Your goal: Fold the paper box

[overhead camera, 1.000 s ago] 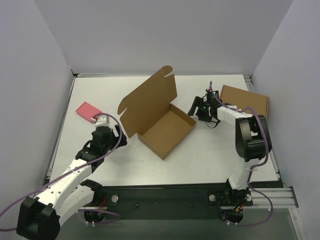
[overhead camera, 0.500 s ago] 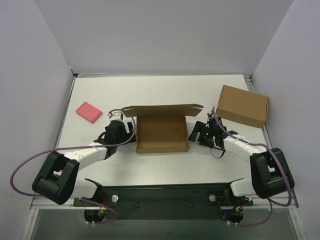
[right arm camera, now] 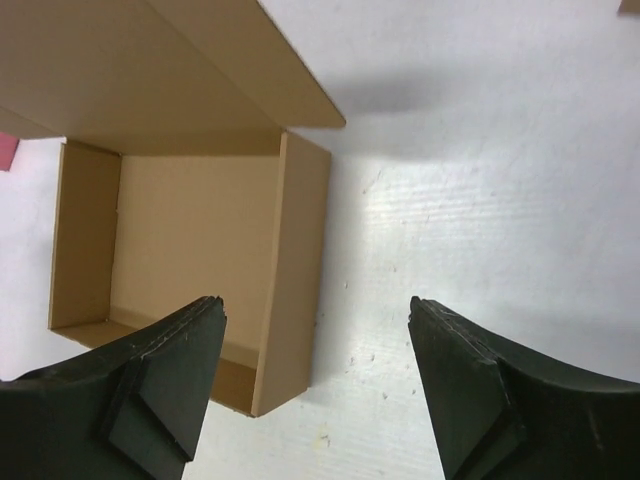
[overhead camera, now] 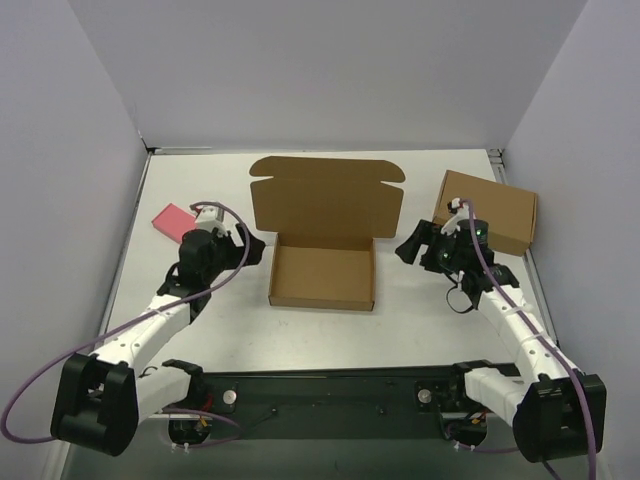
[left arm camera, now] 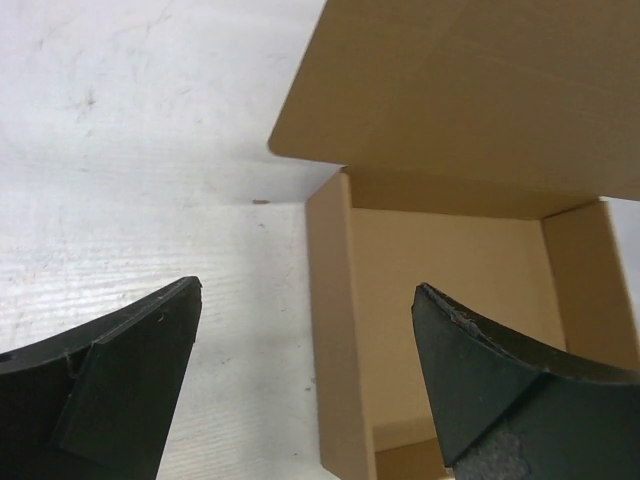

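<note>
White counter (overhead camera: 420, 320): paper box (overhead camera: 322, 275) lid up, my left pincer (overhead camera: 250, 249) and right pincer (overhead camera: 408, 246) released beside it; a lopsided push could skew it.

Brown paper box (overhead camera: 322, 275): matt, smooth cardboard; white counter (overhead camera: 330, 330): matt w/ lt scuffs; left pincer fingers (left arm camera: 130, 390): blk matt plastic, rough edges.
</note>
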Robot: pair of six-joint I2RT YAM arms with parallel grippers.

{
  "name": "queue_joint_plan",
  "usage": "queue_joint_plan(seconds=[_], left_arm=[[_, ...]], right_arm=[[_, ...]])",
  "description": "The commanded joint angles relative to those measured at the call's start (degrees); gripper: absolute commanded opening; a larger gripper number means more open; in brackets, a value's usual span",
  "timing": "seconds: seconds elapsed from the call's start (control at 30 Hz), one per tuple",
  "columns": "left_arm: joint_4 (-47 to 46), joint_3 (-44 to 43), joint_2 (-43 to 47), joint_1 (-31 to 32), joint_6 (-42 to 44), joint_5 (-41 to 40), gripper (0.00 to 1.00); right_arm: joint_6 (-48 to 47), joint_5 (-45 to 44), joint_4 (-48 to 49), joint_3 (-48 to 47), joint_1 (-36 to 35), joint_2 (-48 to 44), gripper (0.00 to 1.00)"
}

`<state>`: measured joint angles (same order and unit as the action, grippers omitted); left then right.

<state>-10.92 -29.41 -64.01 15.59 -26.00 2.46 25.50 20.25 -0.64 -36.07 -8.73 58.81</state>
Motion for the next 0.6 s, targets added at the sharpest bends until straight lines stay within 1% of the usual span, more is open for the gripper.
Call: queue_joint_plan(seconds=[0.0, 0.03, 0.07, 0.17, 0.27, 0.3, 0.4, 0.43, 0.57], left_arm=[[-4.6, -4.6, 2.5, -3.0, 2.7, 7.9, 0.97], [-5.1, -5.6, 1.9, -4.0, 2.7, 10.3, 0.97], [-5.3, -7.1, 1.1, -5.0, 2.7, 15.1, 0.97], [-5.4, -11.8, -3.2, -8.0, 3.8, 22.0, 0.97], [-3.9, -16.3, -8.9, -9.2, 7.3, 24.3, 0.97], [-3.6, -17.8, -10.1, -9.3, 8.3, 24.6, 0.97], [-1.7, -22.7, -14.5, -9.8, 11.8, 27.8, 0.97], [-0.8, -24.9, -15.5, -9.8, 12.7, 27.7, 0.97], [0.6, -26.4, -18.0, -9.9, 16.7, 25.7, 0.97]], right_arm=[[-7.5, 8.1, 2.0, -4.9, 3.7, 1.7, 0.76], [-9.0, 9.2, 2.1, -7.0, 4.7, 2.4, 0.76], [-9.6, 9.9, 2.3, -8.2, 5.0, 4.0, 0.76], [-11.1, 14.2, 4.0, -11.8, 6.2, 7.4, 0.76], [-12.3, 16.3, 5.7, -14.3, 6.7, 10.5, 0.76], [-12.6, 14.8, 5.5, -15.2, 6.7, 11.3, 0.76], [-15.2, 14.5, 4.7, -17.6, 6.7, 14.0, 0.75], [-15.6, 14.4, 5.3, -17.8, 6.7, 14.9, 0.75], [-17.7, 13.5, 5.9, -20.7, 6.8, 17.8, 0.75]])
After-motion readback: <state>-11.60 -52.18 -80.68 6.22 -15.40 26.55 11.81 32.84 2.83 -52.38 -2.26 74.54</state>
